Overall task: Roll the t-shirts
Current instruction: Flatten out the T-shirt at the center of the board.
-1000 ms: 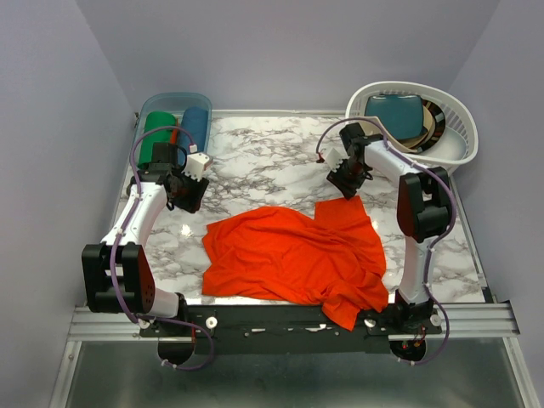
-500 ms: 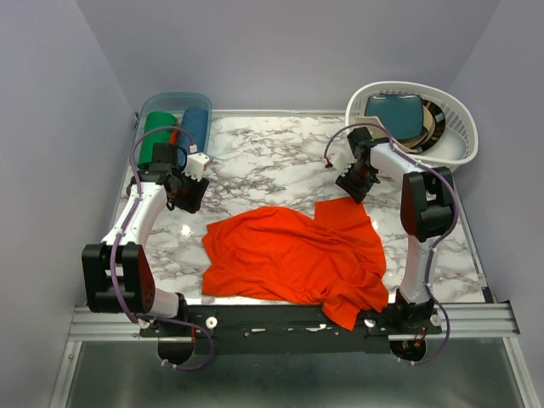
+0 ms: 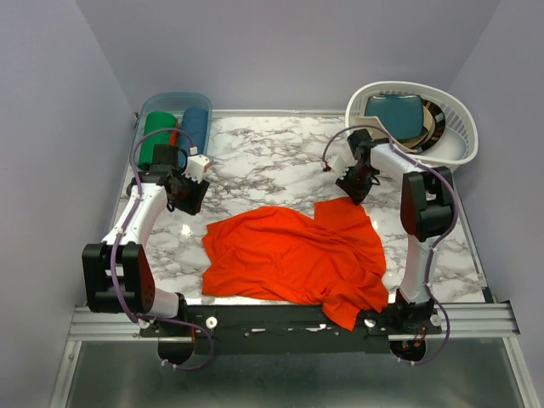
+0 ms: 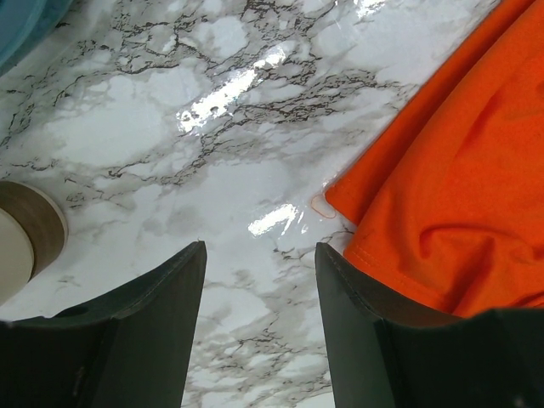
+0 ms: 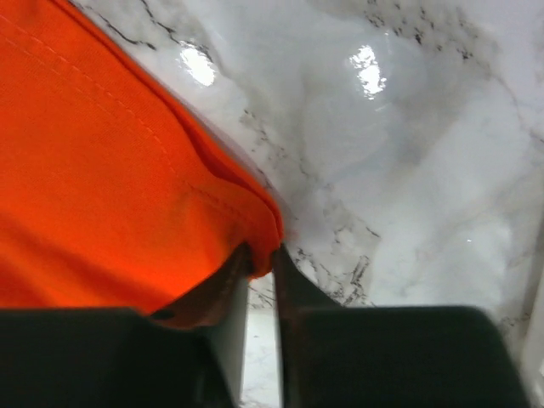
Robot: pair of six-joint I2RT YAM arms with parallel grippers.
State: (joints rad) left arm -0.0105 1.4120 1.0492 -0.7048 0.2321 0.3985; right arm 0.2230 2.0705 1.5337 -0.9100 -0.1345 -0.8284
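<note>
A bright orange-red t-shirt point(image 3: 293, 255) lies crumpled and partly spread on the marble table, one part hanging over the near edge. My right gripper point(image 3: 357, 192) is at its far right corner, shut on the shirt's hem point(image 5: 255, 229). My left gripper point(image 3: 189, 197) is open and empty, just above the table left of the shirt, whose corner point(image 4: 442, 212) lies beside the right finger. A rolled green shirt point(image 3: 156, 138) and a rolled blue shirt point(image 3: 195, 127) lie in a bin at the far left.
The clear blue bin point(image 3: 174, 100) holds the two rolls at the far left corner. A white laundry basket point(image 3: 450, 127) with flat boards and round mats sits at the far right. A roll of tape point(image 4: 21, 242) lies left of my left gripper.
My right gripper has moved right and a little nearer to the shirt's far right corner and closed on its hem. The left arm has barely moved.
</note>
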